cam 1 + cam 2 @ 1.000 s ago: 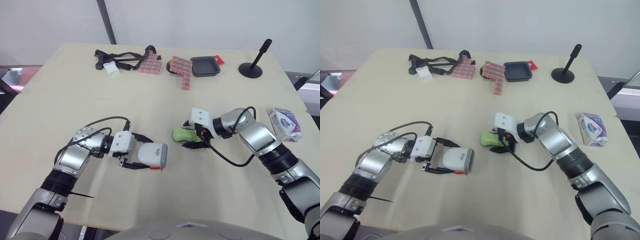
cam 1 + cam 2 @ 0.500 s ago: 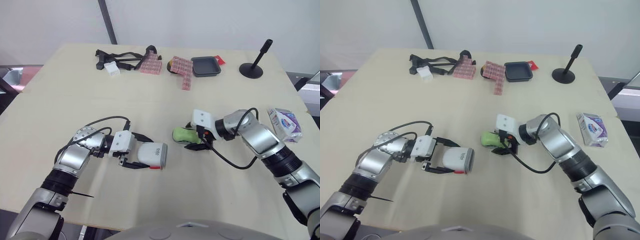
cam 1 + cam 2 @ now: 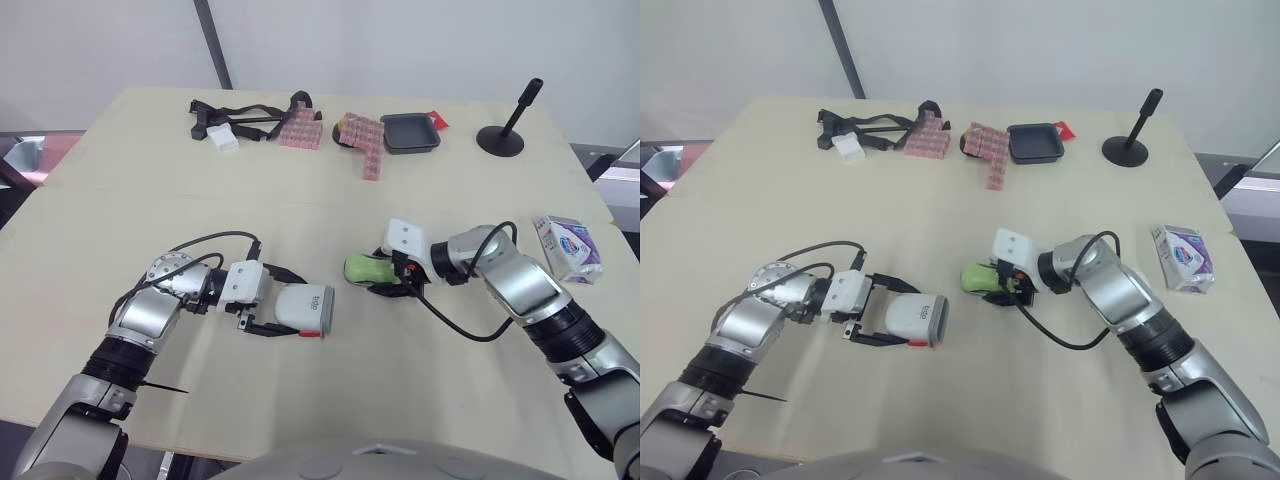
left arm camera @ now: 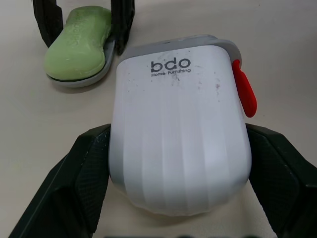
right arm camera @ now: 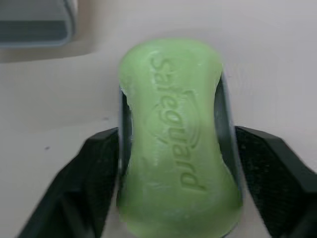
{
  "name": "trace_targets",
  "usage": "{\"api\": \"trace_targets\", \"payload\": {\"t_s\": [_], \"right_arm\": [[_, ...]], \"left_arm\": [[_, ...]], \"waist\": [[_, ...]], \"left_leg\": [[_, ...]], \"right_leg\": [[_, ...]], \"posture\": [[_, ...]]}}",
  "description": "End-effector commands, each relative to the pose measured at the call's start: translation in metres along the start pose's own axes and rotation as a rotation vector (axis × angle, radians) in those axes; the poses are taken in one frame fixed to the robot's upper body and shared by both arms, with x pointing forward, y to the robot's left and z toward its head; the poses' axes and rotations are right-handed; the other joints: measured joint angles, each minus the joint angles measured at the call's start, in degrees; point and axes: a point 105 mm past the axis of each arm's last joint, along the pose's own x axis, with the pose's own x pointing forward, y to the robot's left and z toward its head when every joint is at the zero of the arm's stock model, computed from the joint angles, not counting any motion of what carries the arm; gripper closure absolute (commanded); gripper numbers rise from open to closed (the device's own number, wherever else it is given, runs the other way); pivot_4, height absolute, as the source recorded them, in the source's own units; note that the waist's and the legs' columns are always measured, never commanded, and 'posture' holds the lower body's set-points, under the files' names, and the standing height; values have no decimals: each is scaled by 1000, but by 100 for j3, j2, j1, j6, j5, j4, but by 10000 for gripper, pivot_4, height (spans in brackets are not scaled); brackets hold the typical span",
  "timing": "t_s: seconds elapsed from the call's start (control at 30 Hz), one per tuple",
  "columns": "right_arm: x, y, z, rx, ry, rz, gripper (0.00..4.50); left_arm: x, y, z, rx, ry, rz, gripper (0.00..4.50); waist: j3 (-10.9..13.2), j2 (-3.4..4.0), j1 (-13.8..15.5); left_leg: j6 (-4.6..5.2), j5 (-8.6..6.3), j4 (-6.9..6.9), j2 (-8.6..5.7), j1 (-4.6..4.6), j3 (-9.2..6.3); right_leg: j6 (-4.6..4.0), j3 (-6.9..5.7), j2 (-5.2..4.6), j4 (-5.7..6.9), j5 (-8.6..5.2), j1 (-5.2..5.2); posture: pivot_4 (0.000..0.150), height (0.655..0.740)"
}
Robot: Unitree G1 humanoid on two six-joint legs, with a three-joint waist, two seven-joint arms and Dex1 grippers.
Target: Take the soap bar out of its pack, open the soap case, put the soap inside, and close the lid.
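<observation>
Gripping the white case (image 4: pixel 178 124) at lower centre-left, the left gripper (image 3: pixel 295 307) has a finger pressed to each side, its fingertips hidden behind the case. At frame centre the right gripper (image 3: pixel 373 272) clasps the green soap (image 5: pixel 176 134), which covers most of the grey tray (image 4: pixel 79 82) beneath it. Since the earlier frame the soap has stayed put, while the right gripper has edged slightly rightward.

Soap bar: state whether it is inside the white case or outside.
Outside. The soap bar lies on a grey tray in the right gripper, apart from the white case in the left gripper.
</observation>
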Motion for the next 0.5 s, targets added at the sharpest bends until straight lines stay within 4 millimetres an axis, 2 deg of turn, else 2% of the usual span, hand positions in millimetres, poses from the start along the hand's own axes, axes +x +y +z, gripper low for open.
{"api": "trace_targets", "payload": {"t_s": [0.03,0.33,0.5], "right_arm": [[-1,0,-6,4,17,2,19469],[-3,2,2,-57,-10,14,19476],[-25,-1,5,-147,30,5,19476]], "left_arm": [[-6,2,2,27,12,6,10343],[-7,7,1,32,20,17,10343],[-1,15,5,29,4,48,10343]], "waist": [[-1,-2,-5],[-1,-2,-7],[0,-1,22]], "left_leg": [[0,0,0,0,1,0],[-1,1,0,1,2,0],[-1,0,1,-1,-5,0]], "right_leg": [[0,0,0,0,0,1],[0,1,1,1,0,1],[0,0,0,-2,0,1]], "posture": [[1500,7400],[1500,7400],[1500,7400]]}}
